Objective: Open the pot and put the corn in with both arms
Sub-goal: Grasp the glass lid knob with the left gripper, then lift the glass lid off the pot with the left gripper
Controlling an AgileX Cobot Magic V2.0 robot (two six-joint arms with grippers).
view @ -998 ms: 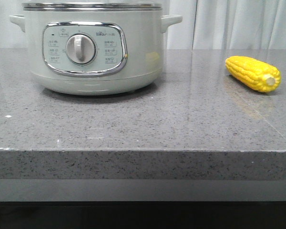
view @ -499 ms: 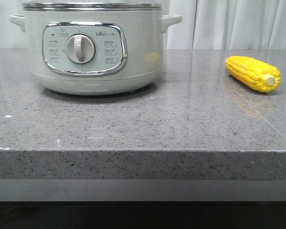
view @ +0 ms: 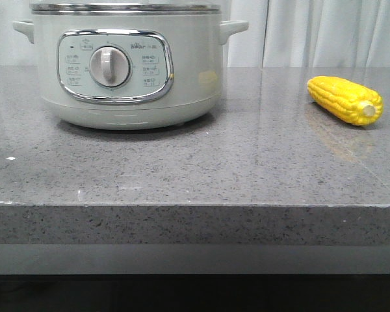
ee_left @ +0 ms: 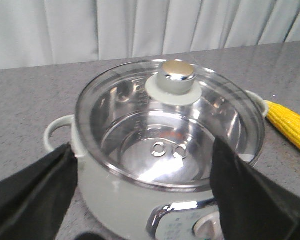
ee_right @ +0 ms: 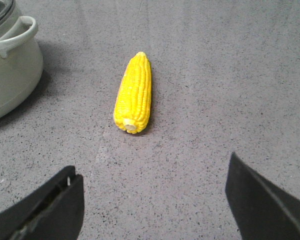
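Corn lies on its side near the right edge of the bench, well apart from the pot, which stands toward the left at the back. Its long axis runs slantwise across the bench top; the pale stub end faces the front edge and the right, the tapered tip points away toward the back. In the right wrist view the cob lies almost in line with the approach, stub toward the right gripper, whose jaws are wide apart and empty, short of the cob.

The pot still wears its glass lid, with a shiny knob at the centre. The left gripper hovers at the near side of the pot, jaws spread wide, holding nothing.

Risks, as I judge them: the knob looks smooth and rounded, so a shallow pinch may slip and drop the lid. The cob is round and may roll if only one finger meets it first. A grip along its length would close on the tapered ends and hold poorly.
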